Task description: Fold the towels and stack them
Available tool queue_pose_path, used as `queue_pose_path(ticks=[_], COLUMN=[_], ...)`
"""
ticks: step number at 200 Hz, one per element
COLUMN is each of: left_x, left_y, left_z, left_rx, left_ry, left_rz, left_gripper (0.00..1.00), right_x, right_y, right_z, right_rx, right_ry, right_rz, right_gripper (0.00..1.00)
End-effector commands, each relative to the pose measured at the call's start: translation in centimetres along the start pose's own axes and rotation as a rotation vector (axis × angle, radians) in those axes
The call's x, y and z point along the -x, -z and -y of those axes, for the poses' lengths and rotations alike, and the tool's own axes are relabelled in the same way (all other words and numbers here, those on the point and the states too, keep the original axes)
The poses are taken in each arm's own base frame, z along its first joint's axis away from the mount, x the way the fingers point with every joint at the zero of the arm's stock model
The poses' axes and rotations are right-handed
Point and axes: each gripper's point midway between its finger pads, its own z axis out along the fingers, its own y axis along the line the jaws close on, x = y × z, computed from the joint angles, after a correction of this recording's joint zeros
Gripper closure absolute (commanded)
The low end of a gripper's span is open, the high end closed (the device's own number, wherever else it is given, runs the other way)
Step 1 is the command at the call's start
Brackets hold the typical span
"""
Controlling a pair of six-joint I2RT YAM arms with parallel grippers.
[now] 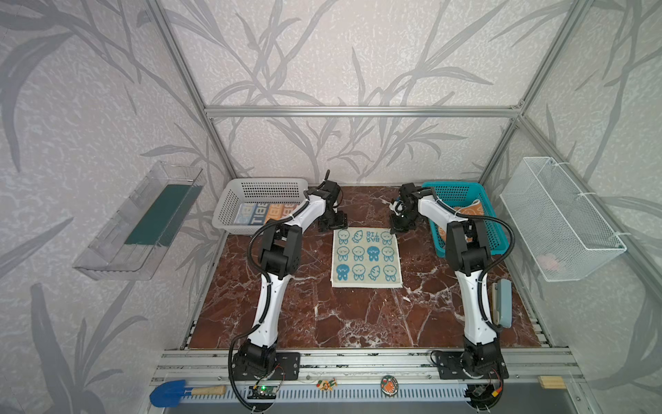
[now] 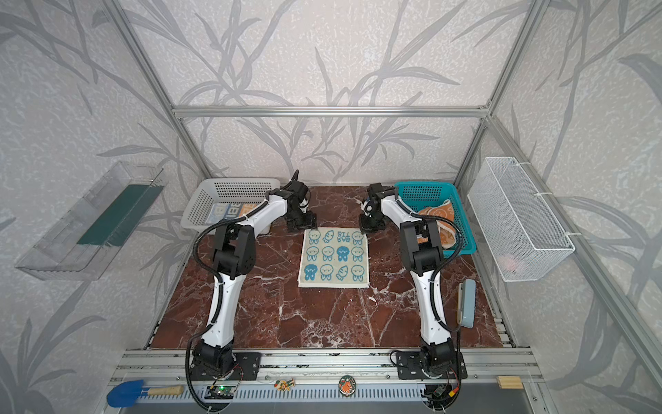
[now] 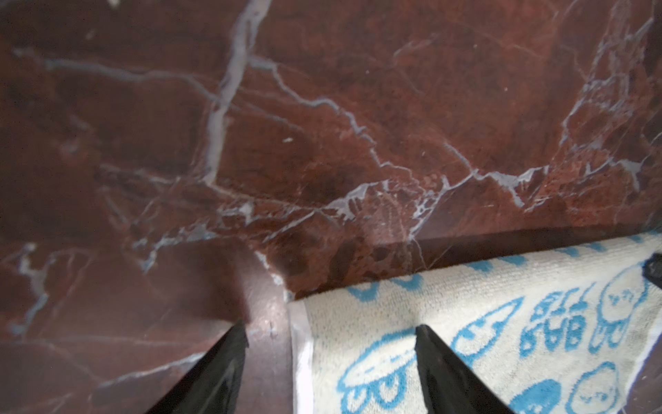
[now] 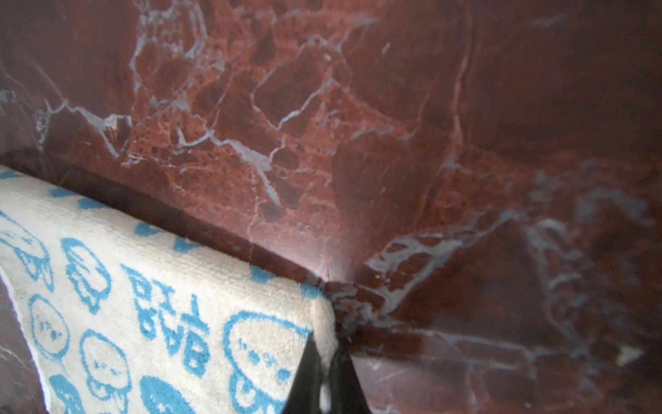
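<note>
A cream towel with blue bunnies (image 1: 366, 257) (image 2: 334, 258) lies flat in the middle of the marble table. My left gripper (image 1: 333, 225) (image 3: 331, 326) is open at its far left corner; one finger (image 3: 222, 362) is over bare marble, the other (image 3: 447, 369) over the cloth. At the far right corner my right gripper (image 1: 401, 227) (image 4: 326, 338) is shut on the towel's edge (image 4: 324, 322). A striped lettered towel (image 1: 265, 213) (image 2: 229, 211) lies in the grey basket. An orange towel (image 1: 469, 209) (image 2: 435, 215) sits crumpled in the teal basket.
The grey basket (image 1: 226, 209) stands at the back left, the teal basket (image 1: 451, 190) at the back right. A white wire basket (image 1: 562, 218) hangs on the right wall, a clear bin (image 1: 139, 222) on the left. A grey-blue block (image 1: 503, 303) lies by the table's right edge.
</note>
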Motion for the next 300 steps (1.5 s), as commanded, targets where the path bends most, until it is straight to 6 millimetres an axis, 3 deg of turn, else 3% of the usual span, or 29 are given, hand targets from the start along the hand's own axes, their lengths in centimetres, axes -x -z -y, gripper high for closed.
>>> queue_pose_path(ticks=[1, 16, 94, 116, 159, 239, 271, 300], left_x=[0.1, -0.1, -1.3, -1.1, -0.8, 2.3, 2.3, 1.1], left_y=[-0.7, -1.3, -2.7, -2.9, -3.1, 4.2, 6.2, 7.2], left_z=[0.0, -0.4, -2.6, -2.9, -3.0, -2.1, -1.5, -1.4], left_rx=[-0.025, -0.023, 0.024, 0.043, 0.049, 0.018, -0.016, -0.041], left_ry=[-0.011, -0.005, -0.011, -0.022, -0.038, -0.085, -0.097, -0.068], left_rz=[-0.022, -0.038, -0.071, -0.062, -0.049, 0.171, 0.239, 0.251], left_gripper=[0.36, 0.46, 0.68, 0.82, 0.99, 1.00, 1.00, 1.00], right_x=[-0.6, -0.5, -0.2, -0.1, 0.4, 1.2, 0.3, -1.4], right_y=[-0.7, -0.6, 0.0, 0.1, 1.1, 6.3, 8.1, 9.3], right_z=[0.5, 0.6, 0.5, 0.5, -0.1, -2.2, -2.7, -2.9], right_rx=[0.001, -0.005, -0.002, -0.002, 0.014, 0.037, 0.042, 0.043], right_ry=[-0.007, -0.007, -0.013, -0.013, -0.016, 0.004, 0.007, 0.001], right_rz=[-0.033, -0.029, -0.018, -0.017, 0.003, 0.084, 0.104, 0.111], right_gripper=[0.94, 0.95, 1.00, 1.00, 1.00, 1.00, 1.00, 1.00])
